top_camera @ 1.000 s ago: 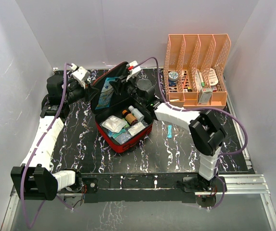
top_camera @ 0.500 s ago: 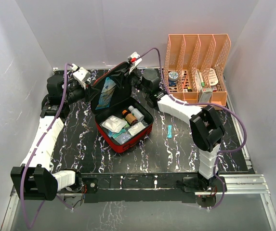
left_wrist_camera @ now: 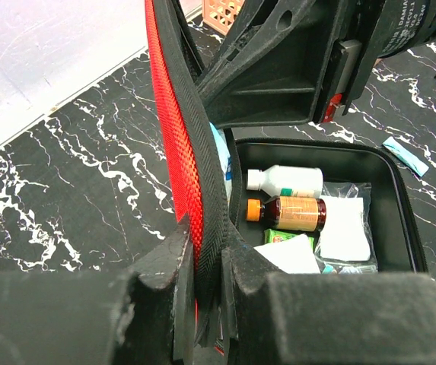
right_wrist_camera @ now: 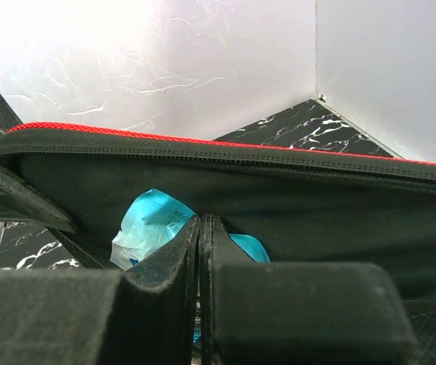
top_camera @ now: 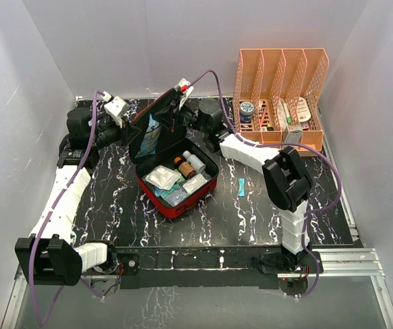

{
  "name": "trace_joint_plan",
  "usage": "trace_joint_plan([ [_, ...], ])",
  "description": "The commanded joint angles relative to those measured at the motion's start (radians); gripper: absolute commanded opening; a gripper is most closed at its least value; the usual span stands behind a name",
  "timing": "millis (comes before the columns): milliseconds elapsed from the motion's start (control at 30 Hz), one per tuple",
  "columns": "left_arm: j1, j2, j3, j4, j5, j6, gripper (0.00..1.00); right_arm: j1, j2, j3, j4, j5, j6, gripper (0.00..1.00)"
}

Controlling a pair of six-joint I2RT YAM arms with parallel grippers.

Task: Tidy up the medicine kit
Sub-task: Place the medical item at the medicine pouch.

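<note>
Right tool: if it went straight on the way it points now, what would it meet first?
Most likely the blue packet tucked in the kit lid, just ahead of the shut right tool, with the lid itself behind it. Depth is hard to judge.

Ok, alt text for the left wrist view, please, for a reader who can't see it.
The left tool grips the upright red-edged lid of the open medicine kit. Behind it the black-lined base holds a white bottle, an orange-capped brown bottle and white packets, with the right arm reaching in above.
</note>
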Motion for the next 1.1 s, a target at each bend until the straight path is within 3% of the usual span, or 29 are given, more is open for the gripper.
trace_joint_plan([
  [0, -0.027, -0.027, 0.031, -0.039, 0.075, 0.002, 0.00, 0.037, -0.015, 0.010, 0.022, -0.053, 0.016, 0.00],
  [667, -0.030, -0.012, 0.035, -0.029, 0.066, -0.001, 0.00, 0.216, 0.001, -0.031, -0.046, -0.052, 0.023, 0.00],
  [833, -0.033, -0.017, 0.036, -0.035, 0.062, -0.001, 0.00, 0.219, -0.052, -0.088, -0.055, 0.067, 0.005, 0.00],
  [1067, -0.036, -0.033, 0.029, -0.056, 0.064, 0.011, 0.00, 0.161, -0.184, -0.163, 0.004, 0.309, -0.026, 0.28],
])
